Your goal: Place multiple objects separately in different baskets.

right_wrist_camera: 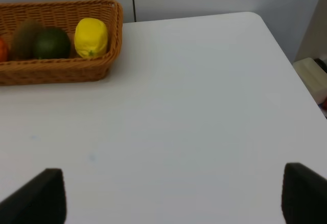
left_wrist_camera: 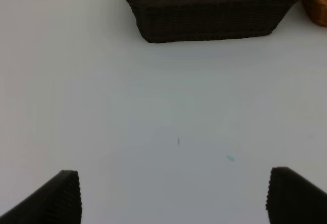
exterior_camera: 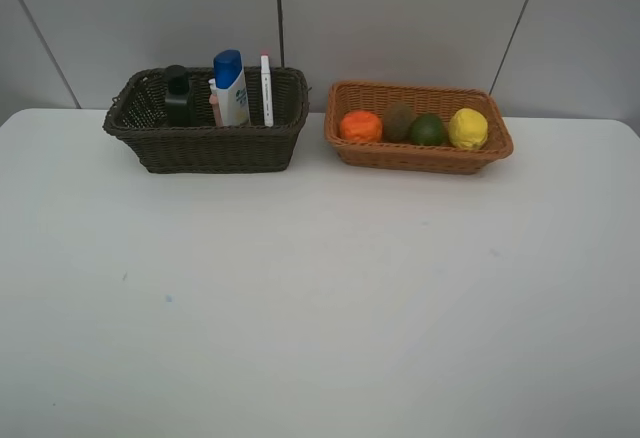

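Observation:
The dark brown basket (exterior_camera: 210, 148) at the back left holds the dark green pump bottle (exterior_camera: 178, 98), the white blue-capped tube (exterior_camera: 231, 88), the pink bottle (exterior_camera: 215, 106) and the white pink-tipped marker (exterior_camera: 266, 90). The light orange-tan basket (exterior_camera: 420, 156) to its right holds the orange (exterior_camera: 360, 126), kiwi (exterior_camera: 398, 120), dark green fruit (exterior_camera: 428, 130) and lemon (exterior_camera: 467, 128). Neither arm shows in the high view. My left gripper (left_wrist_camera: 176, 196) is open and empty over bare table, short of the dark basket (left_wrist_camera: 204, 17). My right gripper (right_wrist_camera: 173, 196) is open and empty, away from the tan basket (right_wrist_camera: 56, 70).
The white table (exterior_camera: 320, 298) stretches wide in front of both baskets. Its right edge and rounded corner (right_wrist_camera: 260, 19) show in the right wrist view, with a pale box (right_wrist_camera: 312, 75) beyond it. A grey panelled wall stands behind the baskets.

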Robot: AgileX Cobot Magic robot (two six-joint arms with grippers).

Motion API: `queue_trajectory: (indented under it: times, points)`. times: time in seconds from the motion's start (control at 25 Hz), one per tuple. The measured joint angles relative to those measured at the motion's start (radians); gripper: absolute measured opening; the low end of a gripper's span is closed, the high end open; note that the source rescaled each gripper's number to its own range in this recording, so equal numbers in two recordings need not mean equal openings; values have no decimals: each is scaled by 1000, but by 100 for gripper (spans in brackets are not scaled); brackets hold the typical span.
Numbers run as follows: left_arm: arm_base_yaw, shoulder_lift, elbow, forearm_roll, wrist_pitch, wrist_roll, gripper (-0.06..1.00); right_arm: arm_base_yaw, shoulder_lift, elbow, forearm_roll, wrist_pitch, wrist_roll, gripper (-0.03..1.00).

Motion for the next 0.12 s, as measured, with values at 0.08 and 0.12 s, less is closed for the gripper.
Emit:
queue_trajectory:
  times: [0.08,0.12]
  points:
    - [0,0,0,0,0,0,95,0,0,0,0,0,0,100]
    - [0,0,0,0,0,0,95,0,0,0,0,0,0,100]
